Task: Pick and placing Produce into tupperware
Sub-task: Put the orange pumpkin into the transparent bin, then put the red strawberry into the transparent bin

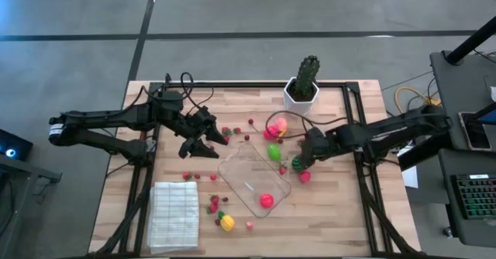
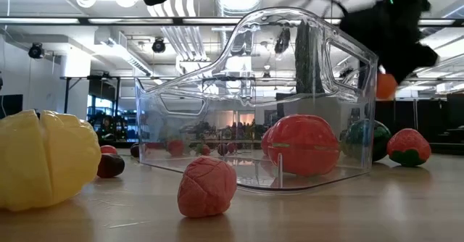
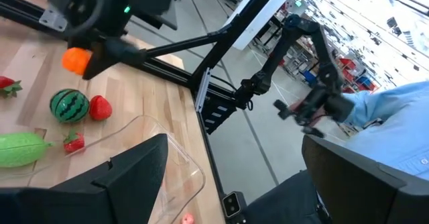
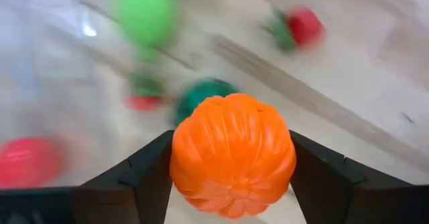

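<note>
The clear tupperware point(image 1: 254, 183) lies mid-table with a pink piece point(image 1: 266, 201) inside. Produce is scattered around it: a green piece point(image 1: 274, 151), a yellow piece point(image 1: 226, 222), a striped melon ball point(image 3: 70, 106), a strawberry point(image 3: 100, 107) and small red berries. My right gripper point(image 1: 303, 158) hangs above the table just right of the tupperware, over the melon ball point(image 4: 201, 93), shut on an orange pumpkin-shaped piece point(image 4: 231, 153). My left gripper point(image 1: 211, 145) stands open above the table left of the tupperware, nothing between its fingers. My right gripper pinches the orange piece by its two opposite ribbed sides point(image 4: 179, 163) between its two fingers point(image 4: 151, 174). The fingers come from above, slanting down. The piece point(image 2: 386, 86) hangs lifted clear of the table, above the melon ball and strawberry.
A cactus in a white pot point(image 1: 304, 84) stands at the far edge. A white folded cloth point(image 1: 172, 215) lies at the near left. A black frame point(image 1: 364, 174) runs along the table's sides. A person's blue sleeve point(image 3: 395, 117) shows beyond the table.
</note>
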`<move>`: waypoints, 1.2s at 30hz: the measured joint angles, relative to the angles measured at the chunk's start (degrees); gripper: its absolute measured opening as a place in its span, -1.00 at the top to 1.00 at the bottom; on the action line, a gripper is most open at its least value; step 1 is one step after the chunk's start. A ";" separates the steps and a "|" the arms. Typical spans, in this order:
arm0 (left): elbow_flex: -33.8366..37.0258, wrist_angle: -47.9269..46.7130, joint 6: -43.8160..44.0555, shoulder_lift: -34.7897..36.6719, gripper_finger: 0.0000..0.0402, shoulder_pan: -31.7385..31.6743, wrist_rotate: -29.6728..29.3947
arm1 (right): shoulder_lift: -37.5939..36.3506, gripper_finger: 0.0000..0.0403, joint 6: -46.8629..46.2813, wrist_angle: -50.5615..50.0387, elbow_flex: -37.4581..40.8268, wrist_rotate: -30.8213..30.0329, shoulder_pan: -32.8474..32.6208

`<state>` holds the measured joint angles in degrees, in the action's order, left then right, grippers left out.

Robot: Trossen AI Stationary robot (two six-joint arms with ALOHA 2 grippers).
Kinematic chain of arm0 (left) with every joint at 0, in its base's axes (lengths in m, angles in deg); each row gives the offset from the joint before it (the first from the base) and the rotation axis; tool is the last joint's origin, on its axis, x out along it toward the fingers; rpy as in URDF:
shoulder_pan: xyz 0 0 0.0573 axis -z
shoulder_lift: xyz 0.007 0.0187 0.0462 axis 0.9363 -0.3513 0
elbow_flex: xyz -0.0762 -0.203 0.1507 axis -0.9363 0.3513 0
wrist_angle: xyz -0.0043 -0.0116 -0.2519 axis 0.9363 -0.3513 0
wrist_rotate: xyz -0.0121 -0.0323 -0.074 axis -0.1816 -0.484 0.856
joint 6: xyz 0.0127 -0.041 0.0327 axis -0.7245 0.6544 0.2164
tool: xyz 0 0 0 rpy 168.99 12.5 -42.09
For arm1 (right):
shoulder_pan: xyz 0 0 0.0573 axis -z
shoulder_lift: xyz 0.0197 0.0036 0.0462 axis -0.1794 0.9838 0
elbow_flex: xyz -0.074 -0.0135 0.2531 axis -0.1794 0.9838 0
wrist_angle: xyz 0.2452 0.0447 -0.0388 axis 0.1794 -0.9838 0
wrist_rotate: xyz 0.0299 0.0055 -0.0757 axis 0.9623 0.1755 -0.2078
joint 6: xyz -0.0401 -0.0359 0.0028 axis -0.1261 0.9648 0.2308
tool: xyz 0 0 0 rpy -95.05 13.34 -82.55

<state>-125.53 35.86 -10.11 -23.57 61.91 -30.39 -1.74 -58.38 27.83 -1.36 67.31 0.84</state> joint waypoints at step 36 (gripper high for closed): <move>8.34 -21.04 -2.08 15.27 -0.64 -1.46 0.64 | 26.06 -0.58 11.08 -11.99 -34.62 5.91 -0.75</move>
<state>-117.19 14.83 -12.19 -8.30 60.44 -29.75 24.32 -47.30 15.84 -35.98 73.22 0.09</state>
